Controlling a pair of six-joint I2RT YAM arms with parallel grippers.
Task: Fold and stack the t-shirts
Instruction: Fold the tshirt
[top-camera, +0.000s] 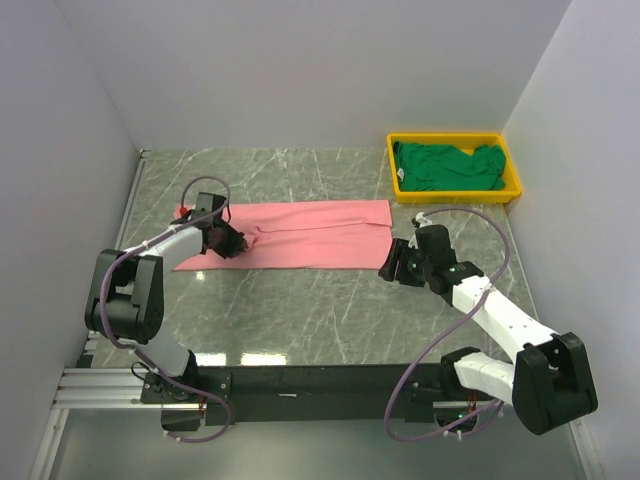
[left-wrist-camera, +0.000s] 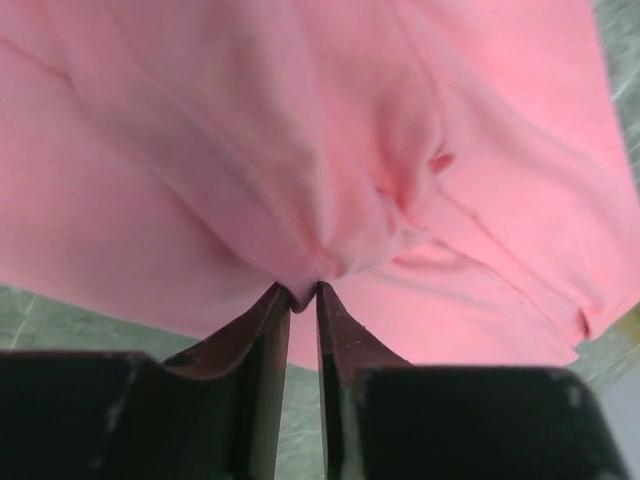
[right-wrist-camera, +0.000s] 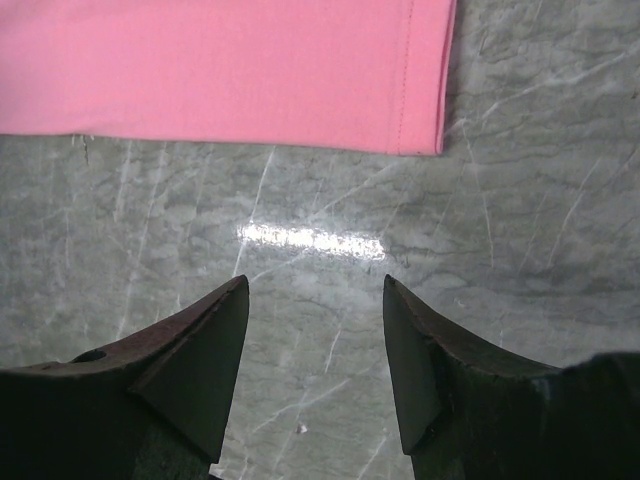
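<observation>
The pink t-shirt lies flat in a long band across the middle of the table. My left gripper sits on its left part, shut on a small pinch of the pink t-shirt's cloth, which bunches into wrinkles at the fingertips. My right gripper hovers open over bare table just in front of the shirt's right hem corner, nothing between its fingers. The dark green t-shirt lies crumpled in the yellow tray.
The yellow tray stands at the back right, near the right wall. White walls close in the grey marble table on the left, back and right.
</observation>
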